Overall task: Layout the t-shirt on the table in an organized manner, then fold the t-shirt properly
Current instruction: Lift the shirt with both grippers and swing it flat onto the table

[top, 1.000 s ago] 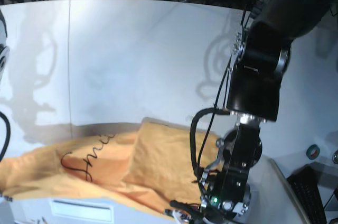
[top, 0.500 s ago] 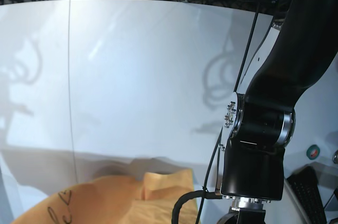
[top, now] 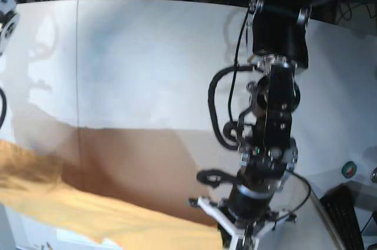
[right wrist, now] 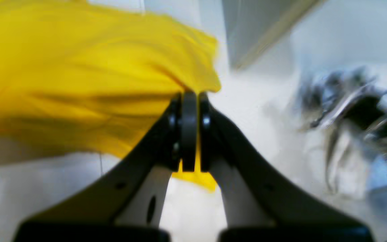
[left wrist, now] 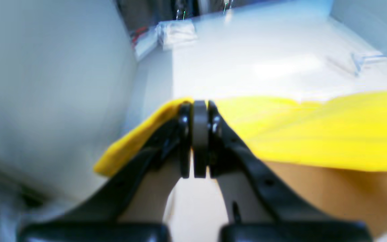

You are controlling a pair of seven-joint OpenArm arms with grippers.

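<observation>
One t-shirt (top: 88,214), orange-yellow, the only garment in view; one off-white tabletop (top: 147,61) with a single thin dark seam line (top: 77,61) across it; two arms, each ending in one gripper, the left gripper (left wrist: 195,111) and the right gripper (right wrist: 189,101), so two pairs of jaws; one roll of tape (top: 350,169) at the tabletop's edge.

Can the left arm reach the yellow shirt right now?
Yes, it looks that way: the left gripper is already shut on an edge of the t-shirt, with nothing in between.
</observation>
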